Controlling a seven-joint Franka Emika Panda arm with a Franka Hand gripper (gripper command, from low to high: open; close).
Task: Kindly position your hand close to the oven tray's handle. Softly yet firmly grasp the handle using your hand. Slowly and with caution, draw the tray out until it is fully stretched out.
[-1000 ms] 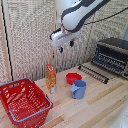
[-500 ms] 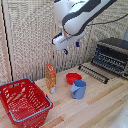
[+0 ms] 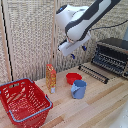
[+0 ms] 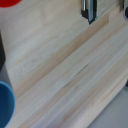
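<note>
Pale wood of the bench [image 3: 100, 107] is carrying everything here, and the gripper [image 3: 77, 52] is hanging high above it, touching nothing. Compared with the pictures of a moment ago, the white arm is moving toward the exterior view's right, so the gripper is now a little nearer to the oven [image 3: 113, 55] than it was. It is still well apart from it and above it. The two short fingers with blue tips [image 3: 72, 55] are standing apart with nothing between them, so the gripper is open and empty.

The oven tray [image 3: 93, 72] is lying in front of the oven on the exterior view's right, already sticking out over the bench, and the handle [image 3: 90, 75] is the thin dark bar along its outer edge, on the side facing the red bowl [image 3: 73, 78]. The blue cup [image 3: 78, 89] is standing near that bowl, the orange bottle [image 3: 51, 78] further left, and the red basket [image 3: 24, 100] at the near left.

In the wrist view mostly bare wood is showing, with one dark finger [image 4: 89, 11] at the edge, so the handle is not yet under the camera. I judge the approach is only beginning: the gripper is still needing to go down and further right before any grasp
</note>
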